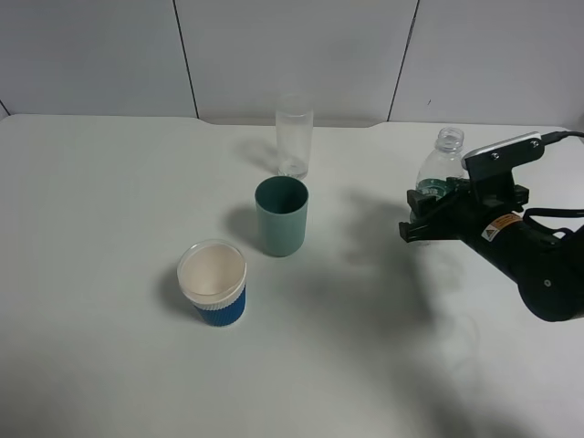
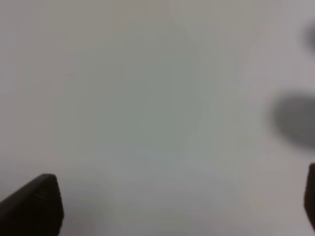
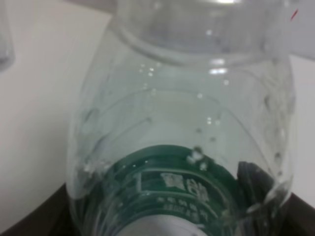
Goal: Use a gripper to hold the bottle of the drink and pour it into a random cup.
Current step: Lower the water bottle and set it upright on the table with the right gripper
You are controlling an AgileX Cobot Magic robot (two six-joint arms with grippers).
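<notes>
The small clear bottle (image 1: 444, 162) with a dark green label and open ribbed neck stands upright at the right of the exterior view. My right gripper (image 1: 436, 212) is closed around its lower body, which hides the bottle's base. In the right wrist view the bottle (image 3: 187, 123) fills the frame between the dark fingers (image 3: 29, 223). The teal-green cup (image 1: 281, 217) stands upright near the table's middle, well left of the bottle. My left gripper (image 2: 177, 206) is open and empty over bare table; it is out of the exterior view.
A tall clear glass (image 1: 294, 135) stands behind the teal cup. A blue cup with a white rim (image 1: 213, 283) stands in front of it to the left. The white table (image 1: 109, 201) meets a wall at the back.
</notes>
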